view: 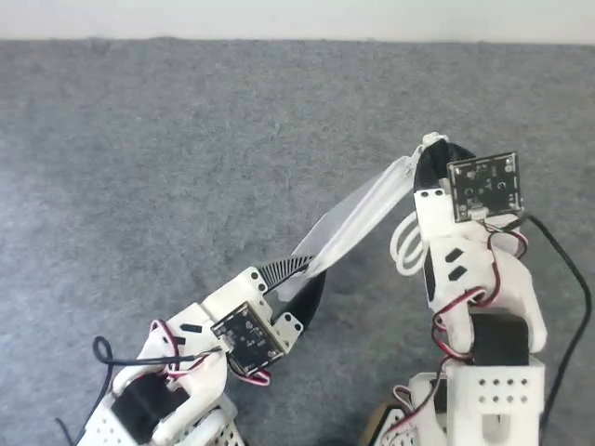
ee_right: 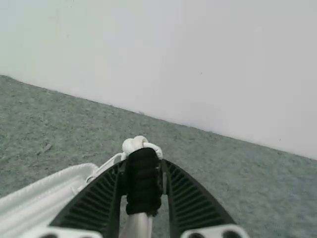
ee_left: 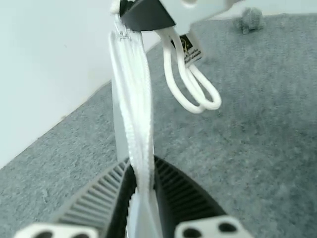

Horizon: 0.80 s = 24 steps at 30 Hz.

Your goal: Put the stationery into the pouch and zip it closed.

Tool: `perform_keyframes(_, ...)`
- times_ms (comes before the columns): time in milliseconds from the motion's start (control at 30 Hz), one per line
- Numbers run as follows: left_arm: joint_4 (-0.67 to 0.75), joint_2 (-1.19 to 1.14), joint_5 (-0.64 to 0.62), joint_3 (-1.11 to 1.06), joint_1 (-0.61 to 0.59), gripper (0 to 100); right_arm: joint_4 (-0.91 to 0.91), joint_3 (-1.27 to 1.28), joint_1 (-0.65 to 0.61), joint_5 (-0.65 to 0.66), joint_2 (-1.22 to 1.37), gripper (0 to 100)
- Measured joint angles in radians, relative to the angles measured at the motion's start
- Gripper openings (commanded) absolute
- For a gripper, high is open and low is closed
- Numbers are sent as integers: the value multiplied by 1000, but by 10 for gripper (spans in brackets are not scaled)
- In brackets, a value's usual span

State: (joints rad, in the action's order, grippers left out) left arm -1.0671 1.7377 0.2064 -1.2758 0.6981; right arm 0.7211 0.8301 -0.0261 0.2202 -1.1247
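Observation:
A white pouch (view: 358,218) hangs stretched above the grey table between the two arms. My left gripper (view: 296,269) is shut on the pouch's lower end, and in the left wrist view the pouch (ee_left: 131,99) runs edge-on from my left gripper (ee_left: 141,181) up toward the other arm. My right gripper (view: 426,156) is shut on a black tab (ee_right: 143,183) at the pouch's far end, with a white knot (ee_right: 138,145) just past the jaws of the right gripper (ee_right: 143,166). A white cord loop (view: 406,246) dangles beside the right arm.
Grey carpet-like table cover (view: 167,158) spreads all around, with a pale wall (ee_right: 198,59) behind its far edge. A small grey lump (ee_left: 250,20) lies on the cover far off. Both arm bases stand at the near edge.

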Motion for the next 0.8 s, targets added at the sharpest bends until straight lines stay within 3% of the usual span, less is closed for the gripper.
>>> perform_keyframes(167, 0, 0, 0, 0, 0, 8, 0, -15, 0, -26, 25, 14)
perform_keyframes(467, -12, 2, 3, -2, -6, 9, 75, -20, 15, -40, 34, 283)
perform_keyframes(800, 28, 2, -17, -2, -226, 11, 167, -25, -107, -40, -55, 290)
